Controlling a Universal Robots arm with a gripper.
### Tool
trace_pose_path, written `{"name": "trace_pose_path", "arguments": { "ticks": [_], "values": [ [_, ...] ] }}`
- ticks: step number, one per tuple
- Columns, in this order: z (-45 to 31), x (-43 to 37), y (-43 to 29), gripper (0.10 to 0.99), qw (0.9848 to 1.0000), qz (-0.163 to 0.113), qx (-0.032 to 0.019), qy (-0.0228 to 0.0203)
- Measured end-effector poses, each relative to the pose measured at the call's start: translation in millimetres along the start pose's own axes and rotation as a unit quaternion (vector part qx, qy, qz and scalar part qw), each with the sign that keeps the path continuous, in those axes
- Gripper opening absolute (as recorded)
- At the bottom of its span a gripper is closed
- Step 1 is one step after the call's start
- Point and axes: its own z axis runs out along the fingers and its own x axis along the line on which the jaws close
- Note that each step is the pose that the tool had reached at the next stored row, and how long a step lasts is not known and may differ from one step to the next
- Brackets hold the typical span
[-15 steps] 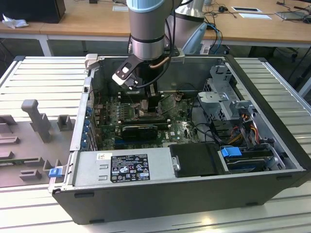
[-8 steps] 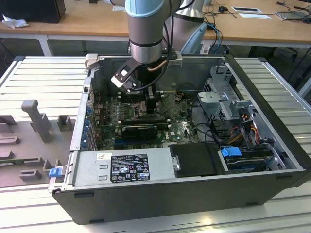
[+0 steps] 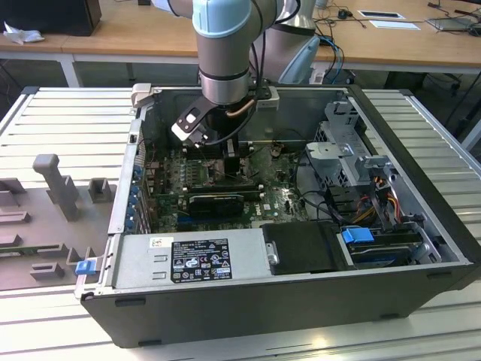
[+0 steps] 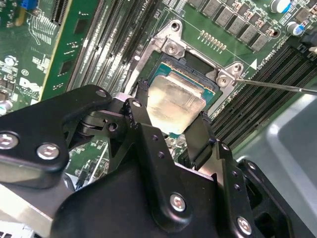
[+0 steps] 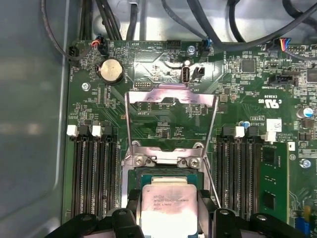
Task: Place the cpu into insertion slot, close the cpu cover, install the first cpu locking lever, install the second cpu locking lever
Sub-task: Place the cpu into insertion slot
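One cpu between end effector jaws

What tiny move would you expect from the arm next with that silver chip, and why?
Probably a slight, level lowering. The gripper grips the cpu by two opposite edges right over the insertion slot. In the second wrist view the chip looks a little tilted rather than lying flat in it. The cpu cover is swung open, so nothing seems to block the way down.
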Motion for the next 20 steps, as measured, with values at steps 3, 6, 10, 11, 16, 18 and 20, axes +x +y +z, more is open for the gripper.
{"name": "trace_pose_path", "arguments": {
  "ticks": [3,6,10,11,16,18,20],
  "values": [
    [2.9,0.3,-0.3,0.541,1.0000,0.000,0.0000,-0.0005],
    [4.4,0.2,-0.4,0.541,1.0000,0.000,0.0001,-0.0011],
    [4.5,0.2,-0.4,0.541,1.0000,0.000,0.0000,-0.0012],
    [4.5,0.2,-0.4,0.549,1.0000,0.000,0.0000,-0.0012],
    [3.0,0.3,-0.3,0.616,1.0000,0.000,0.0000,-0.0013],
    [-2.7,0.4,0.2,0.600,1.0000,0.000,0.0000,-0.0012],
    [-5.4,0.4,0.4,0.533,1.0000,0.000,0.0001,-0.0012]
  ]
}}
